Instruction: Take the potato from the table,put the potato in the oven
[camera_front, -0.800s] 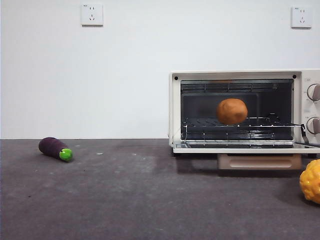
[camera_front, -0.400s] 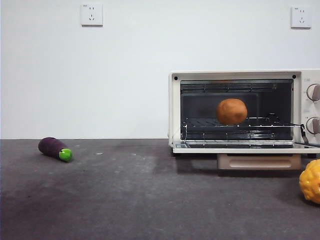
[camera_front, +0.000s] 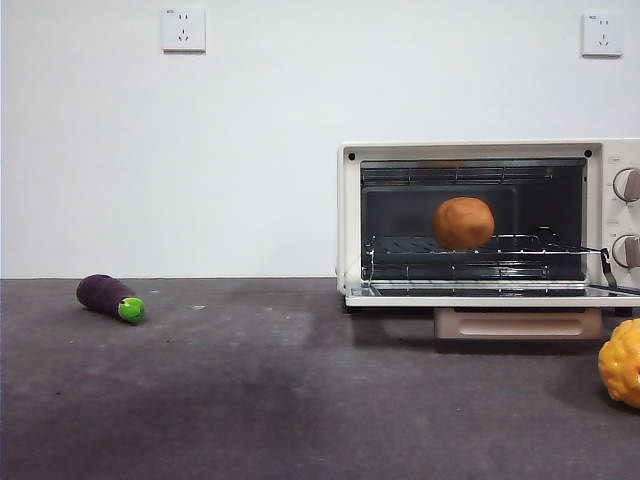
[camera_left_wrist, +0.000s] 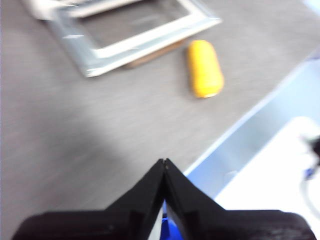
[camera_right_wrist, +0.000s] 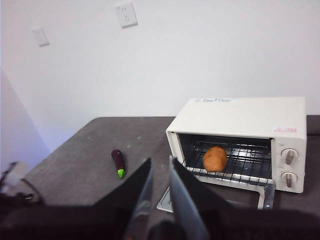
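- Dark grey table (camera_front: 250, 400) is carrying the oven (camera_front: 480, 150), door lying open.
- Potato (camera_front: 463, 222) is sitting on the oven rack.
- Left gripper (camera_left_wrist: 164, 162) jaws are closed; right gripper (camera_right_wrist: 159, 167) jaws are standing slightly apart, both empty.

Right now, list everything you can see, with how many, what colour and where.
potato: one, orange-brown, on the wire rack inside the oven
oven: one, cream-white, door folded down open, standing on the table toward the right in the front view
table: one, dark grey, across the whole width
eggplant: one, purple with a green tip, lying on the table far left in the front view
yellow lump: one, bumpy, yellow-orange, on the table at the right edge of the front view, in front of the oven
wall sockets: two, white, high on the white wall
left gripper: one, black, shut, empty, above the table's edge
right gripper: one, black, open, empty, well back from the oven
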